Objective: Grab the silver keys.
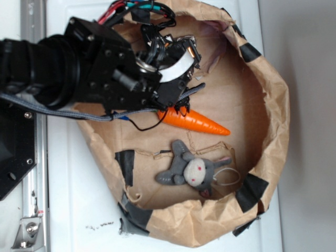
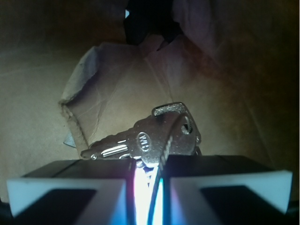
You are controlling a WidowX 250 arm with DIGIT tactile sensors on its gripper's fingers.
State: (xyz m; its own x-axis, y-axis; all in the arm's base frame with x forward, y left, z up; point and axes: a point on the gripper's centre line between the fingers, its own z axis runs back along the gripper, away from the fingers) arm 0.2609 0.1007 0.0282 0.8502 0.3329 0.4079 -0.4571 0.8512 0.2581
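Your black pincer [image 2: 143, 187] has its two white-edged fingers [image 2: 65, 192] drawn nearly together, with only a thin bright slit between them, and they are clenched on the small bunch of shiny silver metal keys [image 2: 145, 140]. In the wrist view you can see the keys sticking out just beyond the fingertips, lying roughly level, with a thin dark wire running down from them into the slit. One key blade with a round stamped emblem is plain; a second head shows behind it, but you cannot count the bunch exactly from here.

In the exterior view the pincer [image 1: 176, 79] sits low over the upper left part of the crumpled brown paper basin [image 1: 273, 105], and the keys themselves are hidden under the black arm [image 1: 79, 63]. Behind the keys you see the creased paper wall and one dark gap at its top.

Just beside the pincer lies one orange plastic carrot [image 1: 197, 122], its thick end tucked under the gripper body and its tip pointing away. Below it, apart from the carrot, lies one grey plush rabbit [image 1: 191, 169] on its back. Several patches of black tape [image 1: 251, 191] hold the paper rim on the white tabletop [image 1: 73, 210].
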